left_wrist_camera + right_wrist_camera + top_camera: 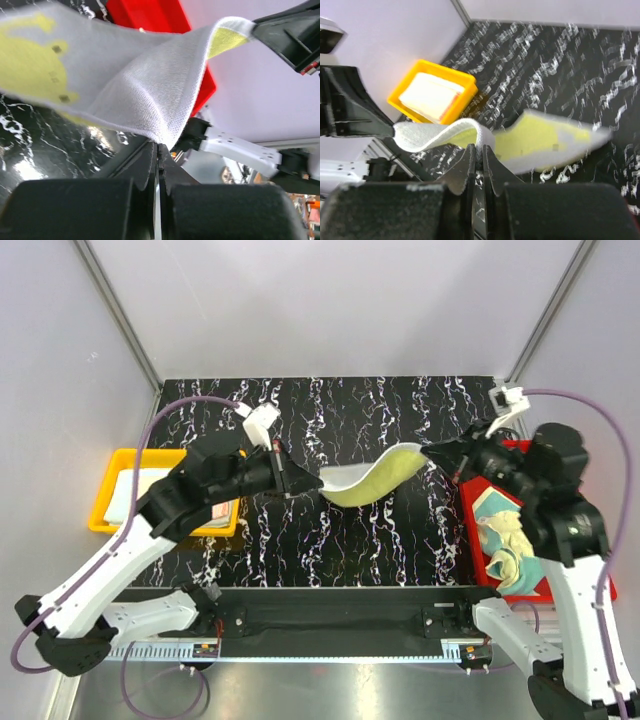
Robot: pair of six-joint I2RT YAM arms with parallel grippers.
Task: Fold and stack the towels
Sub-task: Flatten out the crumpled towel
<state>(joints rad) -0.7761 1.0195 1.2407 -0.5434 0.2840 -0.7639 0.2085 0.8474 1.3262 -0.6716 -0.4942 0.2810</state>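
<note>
A white and yellow towel hangs in the air over the middle of the black marbled table, stretched between both grippers. My left gripper is shut on its left corner; in the left wrist view the towel rises from the closed jaws. My right gripper is shut on the right corner; in the right wrist view the towel is pinched at its white edge. Folded towels lie in the yellow bin. Crumpled towels lie in the red bin.
The yellow bin sits at the table's left edge, partly under my left arm; it also shows in the right wrist view. The red bin stands at the right edge, under my right arm. Grey walls enclose the table.
</note>
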